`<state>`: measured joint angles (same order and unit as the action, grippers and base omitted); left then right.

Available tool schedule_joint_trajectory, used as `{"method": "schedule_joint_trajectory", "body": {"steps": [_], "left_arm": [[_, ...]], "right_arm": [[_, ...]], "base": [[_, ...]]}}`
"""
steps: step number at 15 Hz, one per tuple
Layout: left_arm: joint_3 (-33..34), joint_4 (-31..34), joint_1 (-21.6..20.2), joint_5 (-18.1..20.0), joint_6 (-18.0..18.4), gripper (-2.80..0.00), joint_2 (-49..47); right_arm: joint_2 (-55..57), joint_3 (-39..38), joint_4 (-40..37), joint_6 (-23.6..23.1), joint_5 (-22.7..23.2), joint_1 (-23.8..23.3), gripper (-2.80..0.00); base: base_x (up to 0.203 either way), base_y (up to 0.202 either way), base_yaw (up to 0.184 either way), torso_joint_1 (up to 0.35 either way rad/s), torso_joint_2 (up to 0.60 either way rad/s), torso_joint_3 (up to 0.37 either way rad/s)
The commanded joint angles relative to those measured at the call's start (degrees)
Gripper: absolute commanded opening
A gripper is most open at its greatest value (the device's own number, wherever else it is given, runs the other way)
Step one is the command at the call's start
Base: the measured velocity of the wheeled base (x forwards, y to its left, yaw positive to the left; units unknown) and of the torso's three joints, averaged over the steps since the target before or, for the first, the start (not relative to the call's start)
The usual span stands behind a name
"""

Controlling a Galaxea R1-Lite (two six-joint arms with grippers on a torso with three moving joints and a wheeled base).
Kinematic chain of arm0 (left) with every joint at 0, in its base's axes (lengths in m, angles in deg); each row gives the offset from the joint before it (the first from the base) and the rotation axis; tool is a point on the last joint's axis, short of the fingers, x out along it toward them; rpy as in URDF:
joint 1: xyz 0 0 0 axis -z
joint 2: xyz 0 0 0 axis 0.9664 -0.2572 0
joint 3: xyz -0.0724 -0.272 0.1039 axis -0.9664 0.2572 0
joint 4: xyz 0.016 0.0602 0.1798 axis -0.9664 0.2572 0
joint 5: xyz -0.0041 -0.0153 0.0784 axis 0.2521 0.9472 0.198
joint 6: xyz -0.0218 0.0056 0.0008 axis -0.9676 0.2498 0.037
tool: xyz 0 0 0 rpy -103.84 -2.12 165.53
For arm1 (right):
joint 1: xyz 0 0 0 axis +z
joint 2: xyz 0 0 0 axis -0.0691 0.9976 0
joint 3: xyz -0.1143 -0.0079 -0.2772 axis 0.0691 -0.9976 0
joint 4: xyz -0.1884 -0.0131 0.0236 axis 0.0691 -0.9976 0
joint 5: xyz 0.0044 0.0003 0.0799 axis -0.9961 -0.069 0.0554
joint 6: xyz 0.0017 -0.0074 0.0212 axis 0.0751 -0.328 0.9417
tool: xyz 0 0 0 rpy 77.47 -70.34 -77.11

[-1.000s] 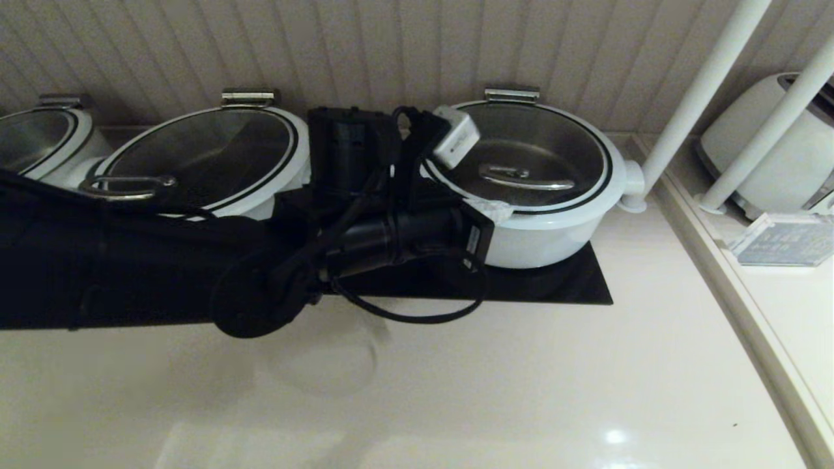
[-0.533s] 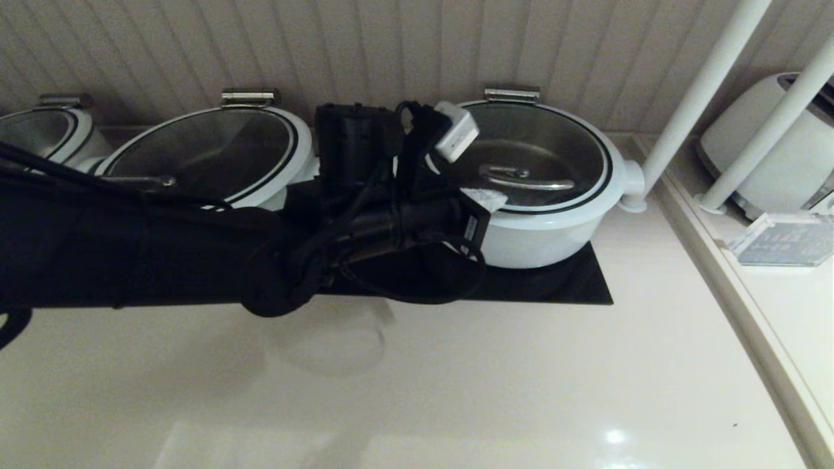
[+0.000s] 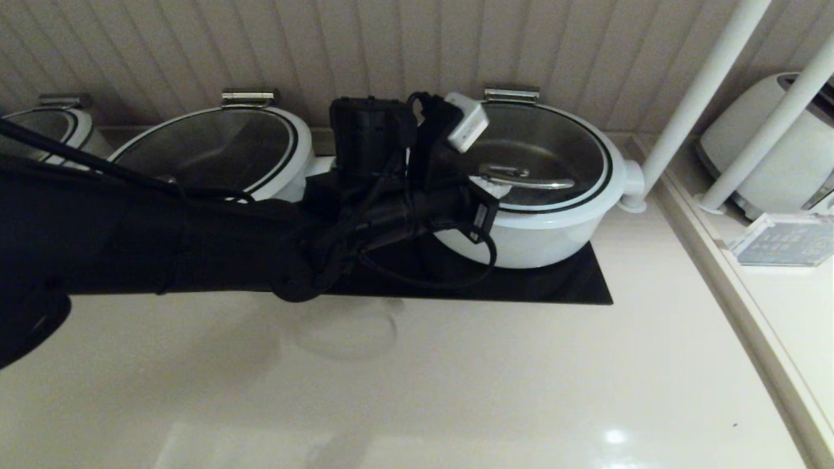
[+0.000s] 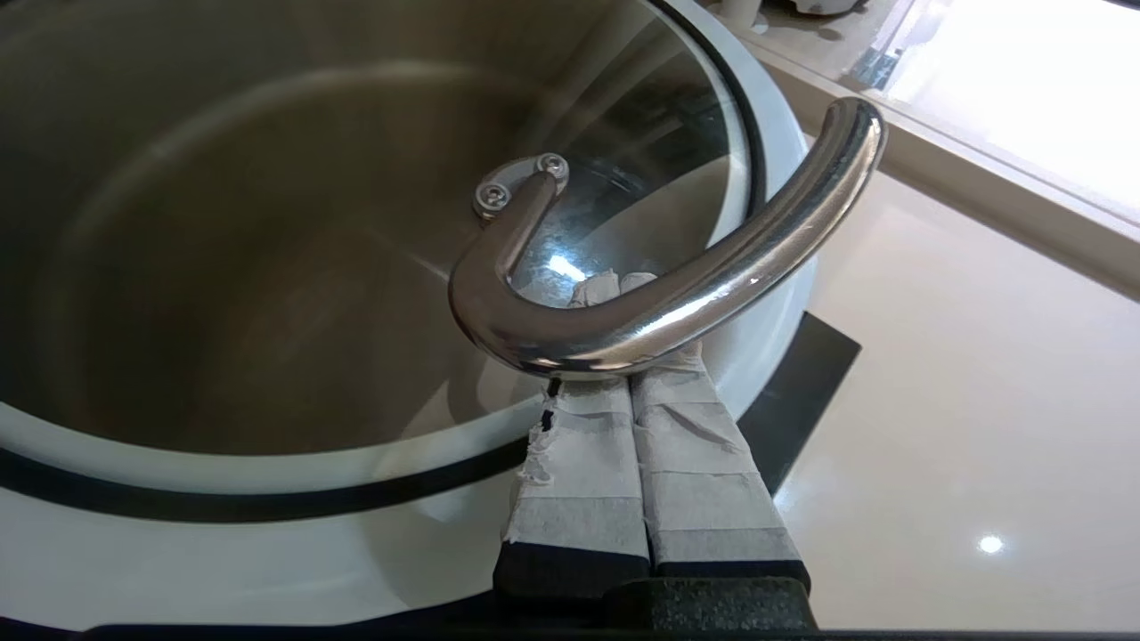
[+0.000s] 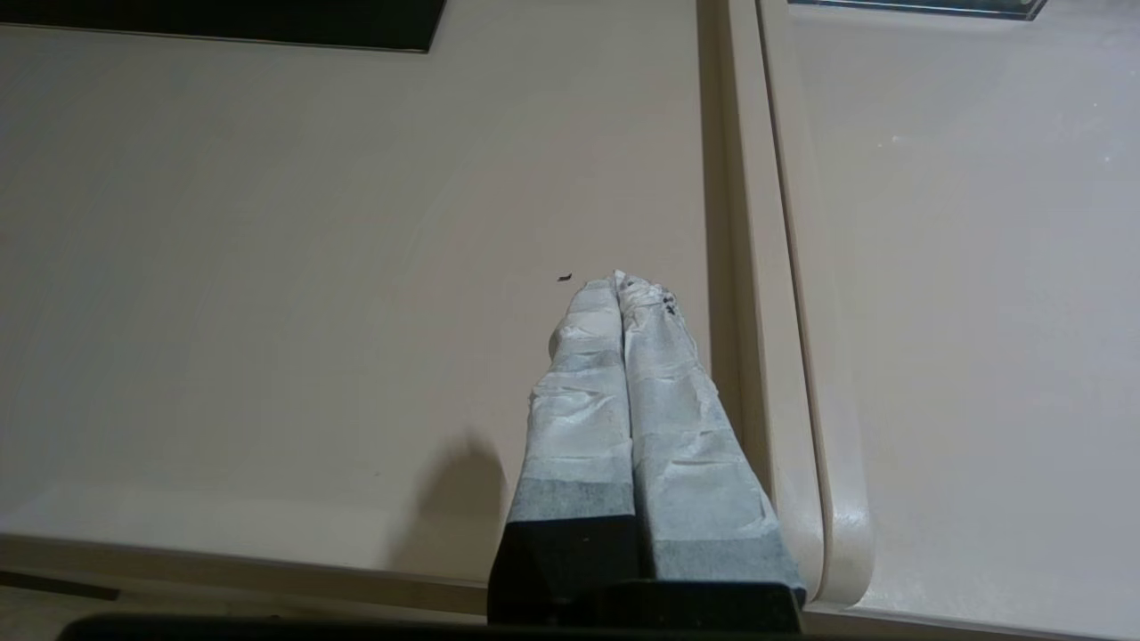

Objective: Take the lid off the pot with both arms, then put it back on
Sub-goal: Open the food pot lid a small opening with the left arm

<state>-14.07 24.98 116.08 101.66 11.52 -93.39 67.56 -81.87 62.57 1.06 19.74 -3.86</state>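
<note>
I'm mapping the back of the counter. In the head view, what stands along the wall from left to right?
Partly hidden white pot at the edge → second white pot with a glass lid → left arm's wrist → the pot under the lid → white slanted poles → white appliance.

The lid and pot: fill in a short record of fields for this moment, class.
lid: seated on pot
pot: on black mat, by the wall
lid handle: steel bar, raised
left gripper: shut, tips under the handle
right gripper: shut, over bare counter, away from pot
</note>
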Motion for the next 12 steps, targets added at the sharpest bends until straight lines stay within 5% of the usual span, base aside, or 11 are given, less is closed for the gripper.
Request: {"method": "schedule_joint_trajectory", "body": {"steps": [1,12], "left_arm": [[-0.72,-0.19,0.03,0.06,1.92,-2.80,-0.41],[-5.68,0.25,-0.47,0.06,2.41,-2.80,-1.78]], "right_arm": [[-0.02,-0.01,-0.07,-0.02,0.03,0.06,-2.80],[-0.02,1.13,-0.44,-1.08,0.45,0.01,-2.80]], "base": [[0.000,0.000,0.000,0.000,0.00,0.000],[0.000,0.000,0.000,0.000,0.00,0.000]]}}
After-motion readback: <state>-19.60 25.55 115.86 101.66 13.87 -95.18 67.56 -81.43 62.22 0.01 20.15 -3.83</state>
